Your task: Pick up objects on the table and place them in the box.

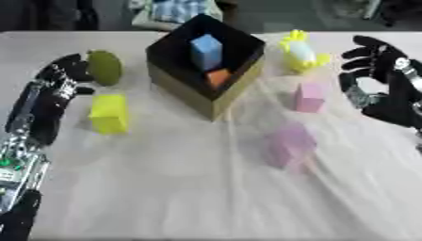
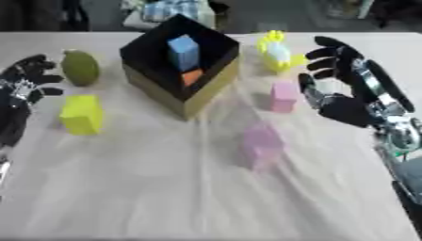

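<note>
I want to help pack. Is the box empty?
No. The open-topped box already holds a blue block and an orange block.

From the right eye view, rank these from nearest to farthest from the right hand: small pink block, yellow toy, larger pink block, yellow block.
From the right hand:
1. Small pink block, just to its left, and yellow toy, up and left of the fingertips: too close to call.
2. Larger pink block, lower left, mid-table.
3. Yellow block, across the table, past the box.
</note>
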Robot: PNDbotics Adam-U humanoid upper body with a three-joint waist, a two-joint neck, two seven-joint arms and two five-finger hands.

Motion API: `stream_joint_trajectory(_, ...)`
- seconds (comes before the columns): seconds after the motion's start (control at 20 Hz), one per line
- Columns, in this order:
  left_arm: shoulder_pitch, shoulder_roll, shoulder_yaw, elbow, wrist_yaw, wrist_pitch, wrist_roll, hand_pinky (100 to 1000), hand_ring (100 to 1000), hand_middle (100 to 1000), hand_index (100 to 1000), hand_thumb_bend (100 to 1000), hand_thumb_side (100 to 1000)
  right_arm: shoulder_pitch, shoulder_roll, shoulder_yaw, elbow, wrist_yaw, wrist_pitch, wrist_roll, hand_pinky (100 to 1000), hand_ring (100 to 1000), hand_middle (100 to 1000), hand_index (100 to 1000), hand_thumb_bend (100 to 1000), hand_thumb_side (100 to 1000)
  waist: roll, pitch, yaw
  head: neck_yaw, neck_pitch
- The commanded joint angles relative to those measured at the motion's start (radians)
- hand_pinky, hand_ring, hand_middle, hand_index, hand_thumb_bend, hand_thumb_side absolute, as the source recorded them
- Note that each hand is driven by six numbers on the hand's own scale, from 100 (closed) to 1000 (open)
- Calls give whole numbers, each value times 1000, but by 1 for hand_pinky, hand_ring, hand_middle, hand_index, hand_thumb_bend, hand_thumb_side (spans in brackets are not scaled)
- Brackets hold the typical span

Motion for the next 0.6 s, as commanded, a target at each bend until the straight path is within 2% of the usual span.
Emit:
stream_joint_trajectory(0.05,-7,18,-1,-26,-6,-2,-7,673,728,754,854,512,589,-21,-73,11,-33,26,0,60,741,783,781,962,260,335,2,-8,3,-2,6)
stream_joint_trajectory(0.2,-4,22,-2,-31,-7,-2,-8,672,727,753,854,511,589,-29,-119,29,-49,45,-1,133,755,803,797,964,340,335,0,-11,5,-1,9)
stream_joint_trajectory(0.25,-3,23,-2,-33,-7,-2,-9,672,727,753,854,511,589,-33,-131,33,-54,50,-1,156,755,803,797,964,340,335,0,-12,5,-1,10)
stream_joint_trajectory(0.3,-3,24,-3,-34,-7,-1,-9,672,726,753,855,511,589,-39,-149,40,-59,57,-3,182,763,813,805,960,387,330,-1,-13,5,0,11)
stream_joint_trajectory(0.6,2,31,-7,-39,-11,0,-15,671,760,753,856,509,590,-88,-246,92,-101,124,-11,364,783,835,833,948,446,283,-8,-23,8,3,17)
